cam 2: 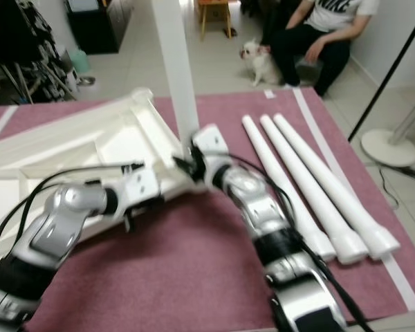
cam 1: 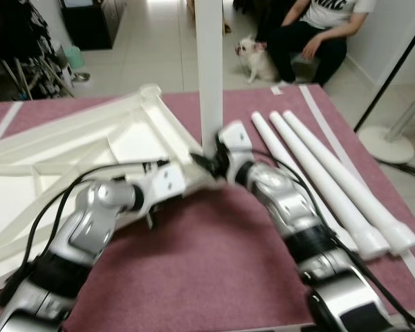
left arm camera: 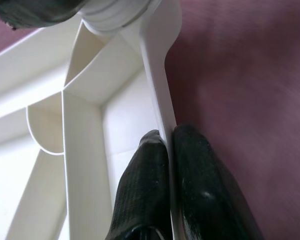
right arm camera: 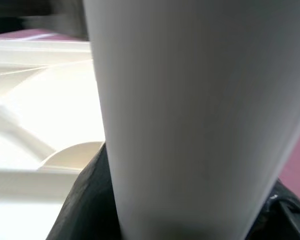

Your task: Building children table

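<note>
A white plastic tabletop (cam 1: 69, 149) lies upside down on the maroon mat (cam 1: 214, 263), ribs up. A white table leg (cam 1: 209, 69) stands upright at its near right corner. My right gripper (cam 1: 209, 163) is shut on the base of that leg (right arm camera: 190, 110). My left gripper (left arm camera: 169, 145) is shut on the tabletop's thin rim wall (left arm camera: 157, 85) close to the same corner, one black finger (left arm camera: 142, 190) on each side of the wall. Three more white legs (cam 1: 332, 183) lie side by side on the mat at the right.
A person in dark trousers (cam 1: 311, 34) sits beyond the mat with a small white dog (cam 1: 257, 59) beside them. A fan base (cam 1: 391, 142) and a black stand stand on the floor at the right. Dark furniture (cam 1: 90, 21) is at the far left.
</note>
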Robot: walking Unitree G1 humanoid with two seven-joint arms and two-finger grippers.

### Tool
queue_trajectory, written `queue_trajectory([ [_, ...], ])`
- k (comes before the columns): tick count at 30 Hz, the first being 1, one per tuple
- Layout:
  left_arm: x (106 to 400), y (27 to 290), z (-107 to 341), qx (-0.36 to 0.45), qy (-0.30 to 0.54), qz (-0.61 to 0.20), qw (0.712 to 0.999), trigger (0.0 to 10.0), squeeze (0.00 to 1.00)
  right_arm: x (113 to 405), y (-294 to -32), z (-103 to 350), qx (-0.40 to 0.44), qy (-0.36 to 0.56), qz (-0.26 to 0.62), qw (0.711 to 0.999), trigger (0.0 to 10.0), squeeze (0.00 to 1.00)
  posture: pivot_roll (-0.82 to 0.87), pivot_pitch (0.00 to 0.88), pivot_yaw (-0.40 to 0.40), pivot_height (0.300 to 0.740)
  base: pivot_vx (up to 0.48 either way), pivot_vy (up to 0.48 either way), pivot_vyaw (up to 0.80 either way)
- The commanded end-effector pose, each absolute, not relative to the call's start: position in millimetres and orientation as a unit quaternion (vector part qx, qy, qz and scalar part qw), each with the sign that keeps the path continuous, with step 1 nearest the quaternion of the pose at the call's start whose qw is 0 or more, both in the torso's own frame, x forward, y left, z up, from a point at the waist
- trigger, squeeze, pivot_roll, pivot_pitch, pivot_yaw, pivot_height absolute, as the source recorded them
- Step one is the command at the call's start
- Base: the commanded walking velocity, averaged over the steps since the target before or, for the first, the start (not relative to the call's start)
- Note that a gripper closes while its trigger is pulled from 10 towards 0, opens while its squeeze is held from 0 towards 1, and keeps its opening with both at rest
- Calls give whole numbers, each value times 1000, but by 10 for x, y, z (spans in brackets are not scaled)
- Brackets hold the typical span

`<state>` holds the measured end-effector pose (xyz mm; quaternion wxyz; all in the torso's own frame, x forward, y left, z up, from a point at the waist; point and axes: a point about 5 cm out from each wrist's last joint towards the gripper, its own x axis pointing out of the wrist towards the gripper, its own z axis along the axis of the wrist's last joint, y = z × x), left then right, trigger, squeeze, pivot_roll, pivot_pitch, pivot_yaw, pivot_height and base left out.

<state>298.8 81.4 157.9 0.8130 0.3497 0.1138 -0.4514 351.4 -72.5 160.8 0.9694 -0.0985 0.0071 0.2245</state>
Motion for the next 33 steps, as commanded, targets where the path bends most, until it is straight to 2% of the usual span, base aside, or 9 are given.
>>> queue_trajectory([
  [1,2958,547,2014,375,-9,-456,807,10000,0,3495,-800,1269,-119,87,171,974,0,0,92,0,69,740,0,0,0],
  [4,3033,382,2041,371,-15,-450,812,10000,0,3459,-600,1212,-103,88,140,981,1882,0,83,0,78,740,0,0,0],
  [6,3008,399,1993,374,-10,-459,806,10000,0,3394,-458,1215,-99,74,176,976,10000,0,81,0,81,740,0,0,0],
  [19,2982,578,1652,356,45,-442,822,10000,0,3247,-411,1126,-107,46,239,964,10000,0,87,0,64,740,0,0,0],
  [20,2978,583,1610,351,53,-444,823,10000,1000,3245,-421,1109,-107,49,239,964,10000,0,87,0,64,740,0,0,0],
  [23,2957,593,1561,349,60,-453,818,10000,1000,3237,-431,1088,-108,52,243,963,10000,43,86,0,65,740,0,0,0],
  [24,2947,598,1544,349,63,-457,816,10000,1000,3235,-436,1081,-107,53,244,962,10000,1000,86,0,65,740,0,0,0],
  [29,2916,614,1507,344,70,-469,810,10000,1000,3235,-467,1074,-101,54,250,962,10000,1000,82,0,71,740,0,0,0],
  [33,2895,626,1627,313,45,-478,820,10000,843,3211,-518,1200,-98,14,272,957,10000,0,79,0,76,740,0,0,0],
])
